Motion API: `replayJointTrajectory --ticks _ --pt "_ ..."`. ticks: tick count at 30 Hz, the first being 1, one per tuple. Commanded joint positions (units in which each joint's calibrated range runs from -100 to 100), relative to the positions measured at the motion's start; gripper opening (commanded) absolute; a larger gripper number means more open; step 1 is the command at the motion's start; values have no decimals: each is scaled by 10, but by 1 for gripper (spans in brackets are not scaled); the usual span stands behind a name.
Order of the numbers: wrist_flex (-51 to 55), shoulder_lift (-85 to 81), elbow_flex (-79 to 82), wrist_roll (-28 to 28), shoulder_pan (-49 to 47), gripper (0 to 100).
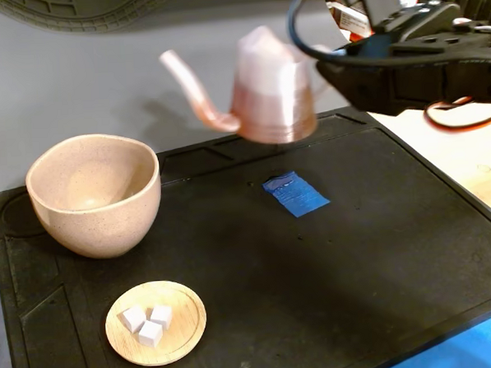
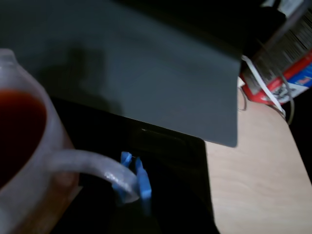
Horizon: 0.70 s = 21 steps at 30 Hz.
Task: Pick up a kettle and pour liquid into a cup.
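The pinkish ridged kettle [image 1: 267,96] hangs in the air above the far side of the black mat [image 1: 381,251], blurred by motion, its thin spout [image 1: 193,92] pointing left. My black gripper [image 1: 325,69] comes in from the right and is shut on the kettle's handle side. In the wrist view the kettle [image 2: 34,195] fills the left edge, with its inside dark red and its whitish loop handle [image 2: 92,165] curving down towards me. The beige speckled cup [image 1: 94,194] stands on the mat at the left, below and left of the spout, apart from it.
A small wooden dish [image 1: 183,336] with three white cubes sits at the mat's front left. A blue patch [image 1: 295,192] lies on the mat under the kettle. A light wooden tabletop [image 1: 467,164] and cables lie to the right; a grey surface [image 1: 76,86] is behind.
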Motion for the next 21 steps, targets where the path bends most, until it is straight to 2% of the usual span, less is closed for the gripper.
replayJointTrajectory --ticks 1,14,17,21 --pt "0 -37 -46 1 -12 1" --pt "-2 -34 -46 2 -17 1" --pt "-2 -33 -46 26 -17 1" --pt "0 -32 -46 29 -21 1"
